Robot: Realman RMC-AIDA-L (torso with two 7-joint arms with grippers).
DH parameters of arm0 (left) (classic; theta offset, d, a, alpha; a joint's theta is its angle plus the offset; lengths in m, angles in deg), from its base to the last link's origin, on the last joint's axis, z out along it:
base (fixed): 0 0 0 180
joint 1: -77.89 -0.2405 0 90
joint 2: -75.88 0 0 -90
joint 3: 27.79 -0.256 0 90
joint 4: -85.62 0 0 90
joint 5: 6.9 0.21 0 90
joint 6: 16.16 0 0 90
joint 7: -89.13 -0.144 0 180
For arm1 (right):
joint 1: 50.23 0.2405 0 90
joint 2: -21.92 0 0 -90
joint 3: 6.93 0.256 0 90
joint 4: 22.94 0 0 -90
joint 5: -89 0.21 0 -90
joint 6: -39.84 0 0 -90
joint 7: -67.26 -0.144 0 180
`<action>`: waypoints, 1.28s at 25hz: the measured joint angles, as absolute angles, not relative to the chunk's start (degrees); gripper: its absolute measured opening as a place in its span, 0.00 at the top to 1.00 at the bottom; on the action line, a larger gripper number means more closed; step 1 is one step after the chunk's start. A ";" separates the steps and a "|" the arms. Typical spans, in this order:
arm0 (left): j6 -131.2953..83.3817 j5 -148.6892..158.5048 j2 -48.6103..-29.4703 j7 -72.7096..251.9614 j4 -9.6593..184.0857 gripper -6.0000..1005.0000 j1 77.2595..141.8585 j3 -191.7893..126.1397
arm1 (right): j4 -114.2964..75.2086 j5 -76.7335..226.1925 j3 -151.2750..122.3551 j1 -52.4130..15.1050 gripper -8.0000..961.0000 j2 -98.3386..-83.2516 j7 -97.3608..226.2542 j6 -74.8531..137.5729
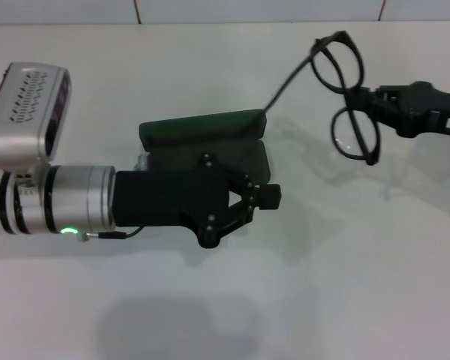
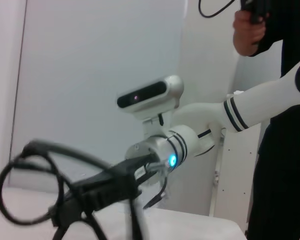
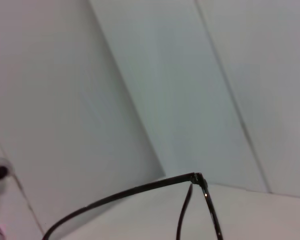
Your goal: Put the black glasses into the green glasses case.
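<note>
The green glasses case [image 1: 202, 129] lies open at the table's middle, its lid raised at the far side and its base [image 1: 253, 159] partly hidden. My left gripper [image 1: 270, 196] hovers over the base's near edge, fingers together, holding nothing that I can see. My right gripper [image 1: 362, 98] is shut on the bridge of the black glasses [image 1: 343, 69] and holds them in the air to the right of the case, one temple arm reaching toward the lid. The left wrist view shows the right gripper [image 2: 77, 200] with the glasses [image 2: 20, 192]. The right wrist view shows only the glasses' thin temple arms [image 3: 140, 188].
The white table [image 1: 322, 285] spreads around the case. A person in black [image 2: 277, 165] stands behind my right arm [image 2: 260, 107] in the left wrist view. A white wall runs along the table's far edge.
</note>
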State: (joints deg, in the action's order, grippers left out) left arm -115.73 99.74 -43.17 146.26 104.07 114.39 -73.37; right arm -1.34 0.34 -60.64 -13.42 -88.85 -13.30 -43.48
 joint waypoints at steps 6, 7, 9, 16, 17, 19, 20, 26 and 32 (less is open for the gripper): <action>-117.10 99.72 -43.04 147.03 105.72 0.98 113.87 -73.25 | -1.32 -1.53 -61.23 -14.71 0.93 -88.44 -11.61 -39.52; -117.16 99.72 -43.04 147.07 105.83 0.98 113.86 -73.25 | -1.32 -2.10 -61.26 -14.77 0.93 -88.53 -11.36 -39.19; -117.24 99.71 -43.04 147.09 105.94 0.98 113.86 -73.22 | -1.32 -3.45 -61.26 -14.71 0.93 -88.81 -11.21 -38.97; -117.31 99.70 -43.03 147.08 106.06 0.98 114.36 -73.14 | 0.18 -8.04 -62.65 -13.82 0.93 -91.41 -11.04 -40.21; -117.31 99.70 -43.03 147.08 106.06 0.98 114.39 -73.14 | 0.61 -8.42 -63.14 -13.79 0.93 -91.77 -11.04 -40.79; -117.32 99.70 -43.05 147.08 106.08 0.98 114.45 -73.14 | 1.20 -8.76 -63.86 -13.78 0.93 -92.29 -11.04 -42.00; -117.32 99.70 -43.08 147.08 106.08 0.98 114.45 -73.14 | 1.38 -8.79 -64.10 -13.78 0.93 -92.48 -11.04 -42.64; -117.12 99.70 -43.35 147.06 106.10 0.98 114.45 -73.14 | 1.95 -8.44 -63.84 -13.70 0.93 -92.75 -11.04 -45.66; -117.02 99.70 -43.57 147.05 106.10 0.98 114.45 -73.24 | 2.84 -8.01 -63.60 -13.67 0.93 -92.98 -11.10 -46.28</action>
